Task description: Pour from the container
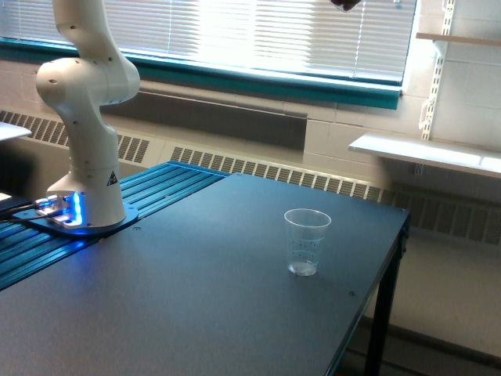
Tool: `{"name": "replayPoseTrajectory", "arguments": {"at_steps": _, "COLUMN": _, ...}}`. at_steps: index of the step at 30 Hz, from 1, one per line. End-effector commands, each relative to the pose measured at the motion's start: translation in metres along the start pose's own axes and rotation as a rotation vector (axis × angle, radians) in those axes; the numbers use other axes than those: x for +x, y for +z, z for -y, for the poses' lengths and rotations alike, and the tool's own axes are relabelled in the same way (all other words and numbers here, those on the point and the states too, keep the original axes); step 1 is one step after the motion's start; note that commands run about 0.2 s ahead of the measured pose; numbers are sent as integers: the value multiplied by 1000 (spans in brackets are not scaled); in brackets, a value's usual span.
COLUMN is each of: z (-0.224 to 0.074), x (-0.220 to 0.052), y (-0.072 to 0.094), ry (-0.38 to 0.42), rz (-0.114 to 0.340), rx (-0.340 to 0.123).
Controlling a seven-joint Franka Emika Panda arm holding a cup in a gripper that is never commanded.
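Note:
A small dark brownish shape pokes in at the top edge of the exterior view, high above the table. Too little of it shows to tell whether it is the container or part of the gripper. No fingers are visible, since the arm leaves the frame at the top left. Only the arm's white base and lower links show, at the exterior view's left. A clear tapered cup with printed measuring marks stands upright on the dark table, well below the dark shape and slightly to its left. It looks empty.
The table's right edge and a leg drop off just right of the cup. A blue ribbed panel lies beside the base. A window with blinds, a radiator and a white wall shelf stand behind.

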State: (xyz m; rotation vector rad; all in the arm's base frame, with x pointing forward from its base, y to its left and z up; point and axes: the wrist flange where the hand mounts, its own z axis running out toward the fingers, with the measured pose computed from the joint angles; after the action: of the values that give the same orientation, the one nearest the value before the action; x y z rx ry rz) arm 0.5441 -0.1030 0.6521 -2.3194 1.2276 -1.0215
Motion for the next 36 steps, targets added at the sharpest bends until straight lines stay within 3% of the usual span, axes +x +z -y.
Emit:
{"name": "replayPoseTrajectory", "arguments": {"at_steps": 1, "z": -2, "x": 6, "y": -3, "ry": 0, "rz": -5, "rx": 1}}
{"name": "replayPoseTrajectory", "arguments": {"at_steps": 21, "z": -7, "x": -11, "y": -4, "ry": -59, "rz": -25, "rx": 3}}
{"name": "replayPoseTrajectory", "arguments": {"at_steps": 36, "z": -38, "x": -54, "y": 1, "ry": -139, "rz": 0, "rx": -26}}
